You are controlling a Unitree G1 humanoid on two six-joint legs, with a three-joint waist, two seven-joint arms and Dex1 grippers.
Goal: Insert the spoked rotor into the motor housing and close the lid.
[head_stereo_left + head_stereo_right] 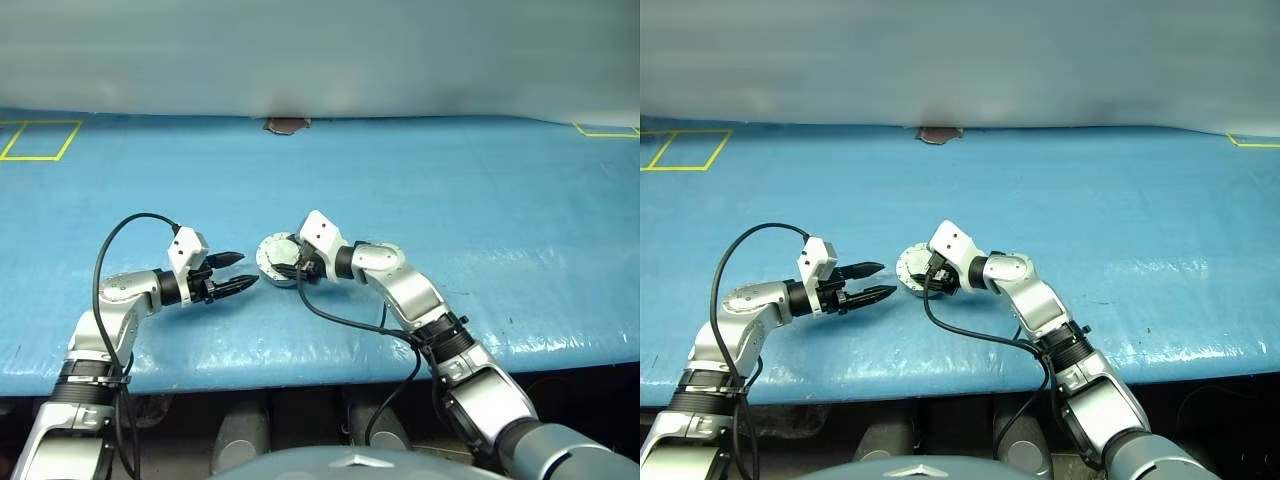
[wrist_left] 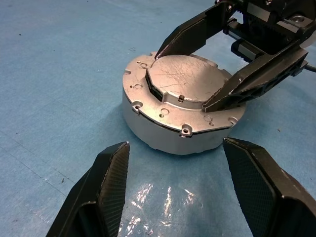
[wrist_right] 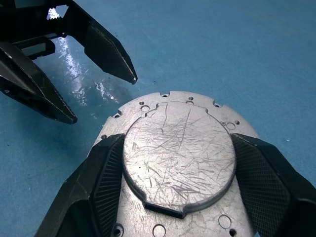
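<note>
the motor housing sits on the blue table, its lid closed on top. the right gripper straddles the lid's raised plate, fingers spread against its edges. the left gripper hovers just beside, spread and empty.

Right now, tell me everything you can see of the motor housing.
The motor housing is a short round silver metal drum standing upright on the blue table. Its lid, a scratched raised disc with small holes around the rim, lies closed on top. The right gripper straddles the raised disc, a finger at each side. The left gripper is open, just short of it.
</note>
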